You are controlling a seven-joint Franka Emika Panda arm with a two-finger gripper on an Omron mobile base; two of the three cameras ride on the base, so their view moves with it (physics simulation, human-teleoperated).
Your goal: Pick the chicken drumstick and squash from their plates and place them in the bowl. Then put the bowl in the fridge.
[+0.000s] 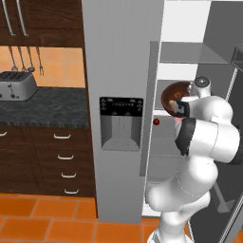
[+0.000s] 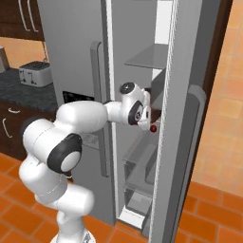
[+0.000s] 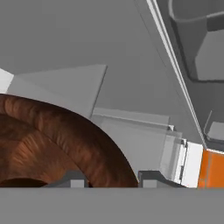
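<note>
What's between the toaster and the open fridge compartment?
In the left base view, the shut fridge door with its black dispenser panel stands between the toaster and the open compartment.

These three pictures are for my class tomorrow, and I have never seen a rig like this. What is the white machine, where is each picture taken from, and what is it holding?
The white machine is a robot arm on a driving base, in a computer-rendered kitchen. Two pictures come from cameras on the base, behind the arm to its left and right; the third looks out from the hand itself.

The arm reaches into the open side of a tall grey fridge, the one with a black dispenser panel. Its gripper carries a dark brown wooden bowl at the level of the fridge's shelves. In the hand view one fingertip sits inside the bowl's rim and one outside, so the rim is pinched between them. I cannot see what lies in the bowl.

To the left stands a counter with a toaster.
</note>
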